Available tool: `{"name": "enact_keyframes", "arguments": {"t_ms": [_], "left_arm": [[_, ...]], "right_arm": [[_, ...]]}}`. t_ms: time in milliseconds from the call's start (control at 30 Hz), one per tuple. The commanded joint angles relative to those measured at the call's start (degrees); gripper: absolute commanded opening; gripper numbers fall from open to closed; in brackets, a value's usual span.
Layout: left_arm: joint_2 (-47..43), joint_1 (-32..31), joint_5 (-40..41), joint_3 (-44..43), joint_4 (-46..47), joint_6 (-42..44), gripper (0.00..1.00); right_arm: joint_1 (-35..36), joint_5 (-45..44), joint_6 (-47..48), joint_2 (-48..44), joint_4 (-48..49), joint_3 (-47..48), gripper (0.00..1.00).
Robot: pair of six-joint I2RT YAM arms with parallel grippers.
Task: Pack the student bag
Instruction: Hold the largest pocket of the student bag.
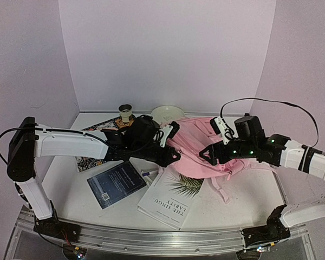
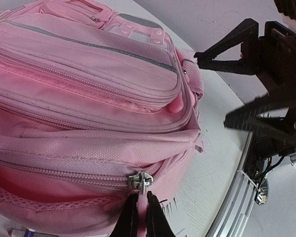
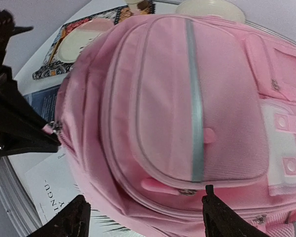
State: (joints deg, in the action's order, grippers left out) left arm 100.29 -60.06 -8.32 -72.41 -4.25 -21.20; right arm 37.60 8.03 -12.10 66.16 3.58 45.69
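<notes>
The student bag (image 1: 197, 142), a big pink backpack with grey trim, lies mid-table with its front pockets up. My left gripper (image 1: 176, 157) is at its left edge, shut on the pink zipper pull (image 2: 141, 201) just below the metal slider (image 2: 139, 180). The bag (image 2: 89, 74) fills the left wrist view. My right gripper (image 1: 208, 154) hangs open over the bag's right side, its fingers apart with nothing between them. In the right wrist view those open jaws (image 3: 145, 205) straddle a front pocket of the bag (image 3: 187, 98) without touching it.
A white book (image 1: 170, 197) and a dark blue book (image 1: 116, 184) lie in front of the bag. A patterned book (image 1: 95, 131), a small cup (image 1: 125, 112) and a white bowl (image 1: 165, 112) sit at the back left. A pen (image 1: 149, 173) lies by the bag.
</notes>
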Motion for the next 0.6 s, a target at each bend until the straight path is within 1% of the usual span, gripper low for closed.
{"name": "enact_keyframes", "arguments": {"t_ms": [0,233,367,467,567], "left_arm": [[-0.85,-0.04,-2.66,-5.10,4.60,0.81,0.00],[-0.65,-0.05,-3.66,-6.04,4.60,0.24,0.00],[-0.32,-0.05,-4.95,-6.72,4.60,0.11,0.00],[-0.36,-0.05,-5.49,-7.12,4.56,0.11,0.00],[-0.97,-0.06,-4.40,-7.46,2.21,0.74,0.00]], "right_arm": [[4.11,1.54,9.14,2.44,3.47,3.22,0.78],[7.85,1.31,16.54,6.28,5.47,4.25,0.76],[9.20,-3.17,18.93,9.52,5.95,5.11,0.69],[9.75,-6.81,19.93,11.09,6.00,5.83,0.58],[9.70,-9.47,20.42,10.68,5.99,5.55,0.33]]}}
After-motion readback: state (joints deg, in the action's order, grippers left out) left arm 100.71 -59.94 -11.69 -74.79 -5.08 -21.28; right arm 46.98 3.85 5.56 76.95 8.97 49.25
